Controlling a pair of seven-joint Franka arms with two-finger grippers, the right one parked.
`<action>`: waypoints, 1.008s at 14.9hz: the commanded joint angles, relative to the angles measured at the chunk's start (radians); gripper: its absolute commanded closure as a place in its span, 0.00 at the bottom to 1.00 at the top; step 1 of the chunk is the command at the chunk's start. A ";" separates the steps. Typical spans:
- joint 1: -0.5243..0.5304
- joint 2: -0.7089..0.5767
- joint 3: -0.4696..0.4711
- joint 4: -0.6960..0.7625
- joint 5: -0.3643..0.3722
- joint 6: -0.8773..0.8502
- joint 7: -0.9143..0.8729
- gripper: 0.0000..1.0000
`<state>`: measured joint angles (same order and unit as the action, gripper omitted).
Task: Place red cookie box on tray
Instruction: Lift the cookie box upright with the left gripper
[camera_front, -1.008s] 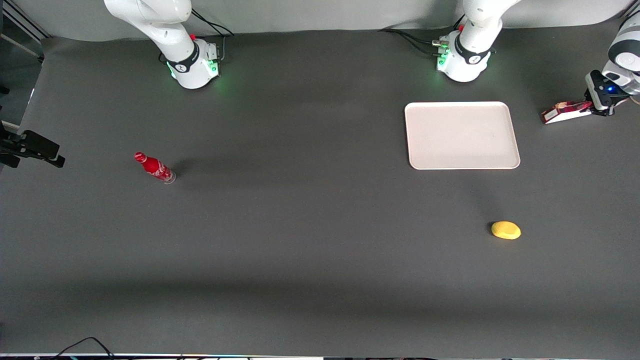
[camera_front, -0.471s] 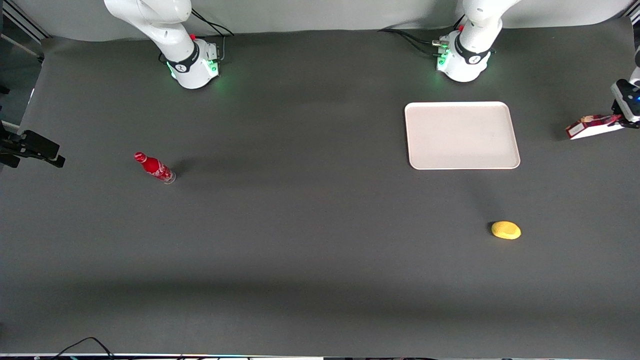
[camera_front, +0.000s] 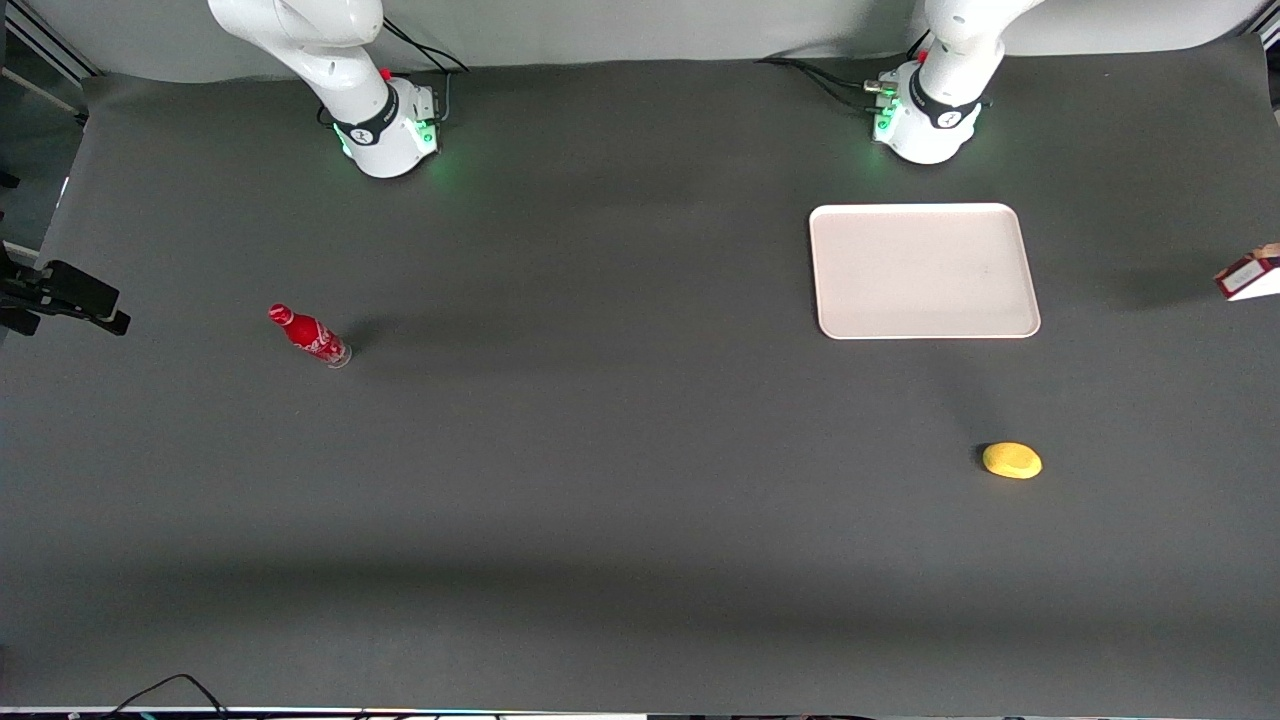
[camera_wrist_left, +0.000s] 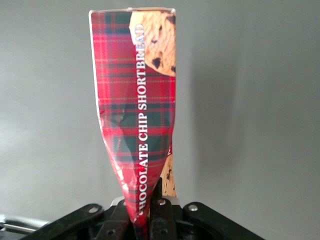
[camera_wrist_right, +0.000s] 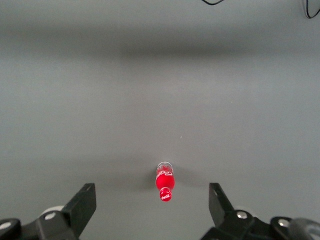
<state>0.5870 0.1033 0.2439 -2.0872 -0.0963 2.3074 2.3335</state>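
Note:
The red cookie box (camera_wrist_left: 137, 105) is a long red tartan carton printed with cookies, and its gripped end is crushed flat. My left gripper (camera_wrist_left: 145, 212) is shut on that end and holds the box off the table. In the front view only the box's white end (camera_front: 1250, 276) shows at the frame edge, toward the working arm's end of the table; the gripper itself is out of that frame. The pale pinkish-white tray (camera_front: 922, 269) lies flat beside the working arm's base, apart from the box, with nothing on it.
A yellow lemon-like object (camera_front: 1012, 460) lies nearer the front camera than the tray. A small red soda bottle (camera_front: 308, 335) lies toward the parked arm's end, also seen in the right wrist view (camera_wrist_right: 165, 181). The arm bases (camera_front: 925, 110) stand at the table's back edge.
My gripper has carried the cookie box steadily away from the tray toward the working arm's end, and a little nearer the camera, until only the box's end remains in the front view.

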 joint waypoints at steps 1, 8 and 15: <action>-0.010 -0.005 -0.015 0.178 -0.013 -0.185 -0.037 1.00; -0.010 -0.016 -0.080 0.328 0.001 -0.356 -0.217 1.00; -0.015 -0.105 -0.245 0.266 0.084 -0.439 -0.728 1.00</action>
<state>0.5783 0.0809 0.0621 -1.7748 -0.0699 1.9170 1.8321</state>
